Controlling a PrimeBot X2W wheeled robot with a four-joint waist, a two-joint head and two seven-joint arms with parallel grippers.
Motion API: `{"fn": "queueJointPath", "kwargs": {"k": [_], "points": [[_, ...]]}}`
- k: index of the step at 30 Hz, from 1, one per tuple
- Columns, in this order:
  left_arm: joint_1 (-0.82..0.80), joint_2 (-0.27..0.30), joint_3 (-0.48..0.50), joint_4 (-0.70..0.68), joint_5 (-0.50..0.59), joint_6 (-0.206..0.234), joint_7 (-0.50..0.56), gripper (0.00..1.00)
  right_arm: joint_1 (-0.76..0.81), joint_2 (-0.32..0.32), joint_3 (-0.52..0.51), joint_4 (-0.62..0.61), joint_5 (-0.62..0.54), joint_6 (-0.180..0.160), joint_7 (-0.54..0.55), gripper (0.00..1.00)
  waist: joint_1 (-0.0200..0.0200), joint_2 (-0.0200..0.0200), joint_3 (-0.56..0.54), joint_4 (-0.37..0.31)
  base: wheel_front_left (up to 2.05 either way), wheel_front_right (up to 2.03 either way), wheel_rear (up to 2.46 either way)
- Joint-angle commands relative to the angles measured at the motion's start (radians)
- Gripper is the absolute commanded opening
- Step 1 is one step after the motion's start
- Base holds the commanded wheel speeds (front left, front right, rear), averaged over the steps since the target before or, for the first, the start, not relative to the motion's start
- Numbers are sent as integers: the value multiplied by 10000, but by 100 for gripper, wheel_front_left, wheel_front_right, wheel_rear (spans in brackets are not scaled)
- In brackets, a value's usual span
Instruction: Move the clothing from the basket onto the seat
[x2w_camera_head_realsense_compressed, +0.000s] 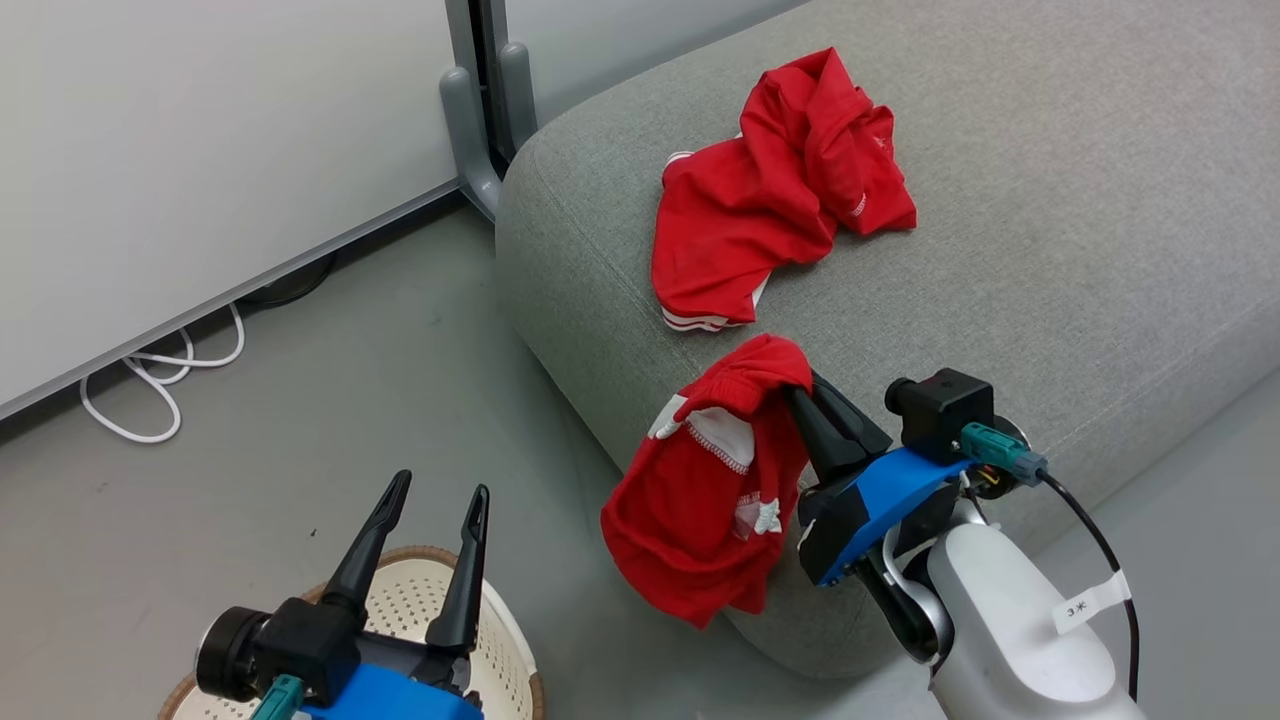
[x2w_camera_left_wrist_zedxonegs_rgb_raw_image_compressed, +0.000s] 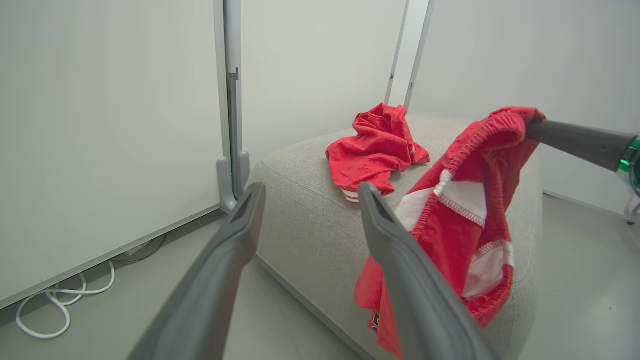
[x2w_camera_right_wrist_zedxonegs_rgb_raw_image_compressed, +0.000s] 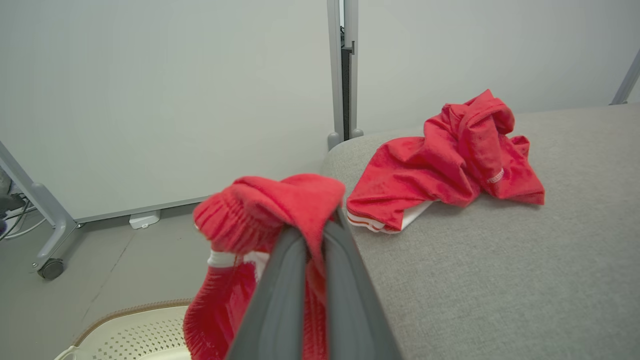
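Far left, the left gripper (x2w_camera_head_realsense_compressed: 442, 485) hangs over the cream-white perforated plastic laundry basket with the brown woven rim (x2w_camera_head_realsense_compressed: 503, 635). Its two dark fingers are spread wide with nothing between them. No red shows in the bit of the basket I can see.

Moving right, one bright red soft garment with white patches and stitched trim (x2w_camera_head_realsense_compressed: 700, 500) dangles in the air. It's pinched at its waistband by the right gripper (x2w_camera_head_realsense_compressed: 803, 388), whose fingers are pressed together on the fabric. It hangs just in front of the rounded edge of the big light grey upholstered sofa cushion (x2w_camera_head_realsense_compressed: 1050, 250), not resting on top of it.

Further up the cushion, the other crumpled red garment with white stripe trim (x2w_camera_head_realsense_compressed: 775, 190) is already lying on the seat, well in from the edge.

So I'd say this is the carry step for the last piece. Next the right arm lets go roughly where it is now, near the cushion edge.
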Motion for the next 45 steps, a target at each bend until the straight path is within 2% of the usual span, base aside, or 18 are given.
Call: {"fn": "queueJointPath", "kwargs": {"k": [1,11,13,18,20,24,35,41,45], "points": [[-202,76,-24,-49,-42,-73,-26,100,37,18,-18,-130,-63,5,26,0,0,0,23,22,0,0,0],[-524,299,-188,-241,-25,-75,-28,100,-895,13,-690,-813,-214,5,542,0,0,0,567,417,0,0,0],[-643,378,-184,-380,24,-75,-28,100,-1280,5,-1023,-1083,220,5,757,0,0,0,835,505,0,0,0],[-904,582,-168,-737,83,-76,-26,100,-2512,-645,-1860,-1745,871,5,1621,0,0,0,1635,795,0,0,0],[-1037,693,-128,-908,127,-76,-26,100,-3111,-1202,-2255,-1962,705,5,1895,0,0,0,2012,892,0,0,0],[-1250,963,-34,-1296,145,-76,-28,100,-4214,-1716,-3212,-2059,666,5,2332,0,0,0,2818,1049,0,0,0],[-2224,1504,-261,-2400,341,-77,-26,100,-7105,-2213,-7080,-710,414,5,2286,0,0,0,4691,1715,0,0,0],[-2656,1717,-392,-2903,391,-77,-26,100,-7184,-2450,-8532,416,-684,5,2021,0,0,0,5488,2198,0,0,0],[-2774,1762,-424,-2992,406,-76,-26,100,-6846,-2446,-8974,1020,-1302,5,1793,0,0,0,5785,2401,0,0,0]]}}
